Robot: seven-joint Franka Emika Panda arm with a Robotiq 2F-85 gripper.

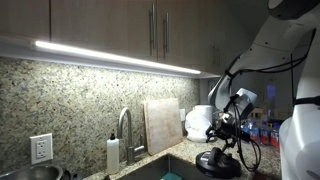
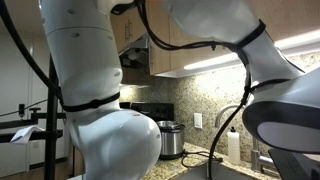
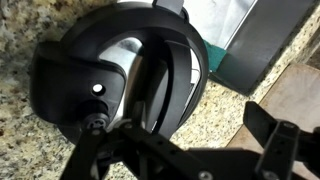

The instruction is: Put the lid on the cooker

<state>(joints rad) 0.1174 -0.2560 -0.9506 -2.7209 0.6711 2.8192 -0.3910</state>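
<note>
The lid (image 3: 120,70) is round, dark and glossy, and lies on the granite counter. It fills the upper left of the wrist view and also shows in an exterior view (image 1: 216,163). My gripper (image 3: 190,120) is open and empty just above it. One finger is over the lid's edge, the other over the cutting board to the right. In an exterior view the gripper (image 1: 228,130) hangs a little above the lid. The cooker (image 1: 30,173), with a shiny silver rim, stands far along the counter by the wall outlet. It also shows in an exterior view (image 2: 170,138).
A steel sink (image 1: 170,170) with a faucet (image 1: 126,128) and a soap bottle (image 1: 113,153) lies between lid and cooker. A cutting board (image 1: 162,124) leans on the backsplash beside a white appliance (image 1: 198,122). A dark sink edge (image 3: 262,45) lies next to the lid.
</note>
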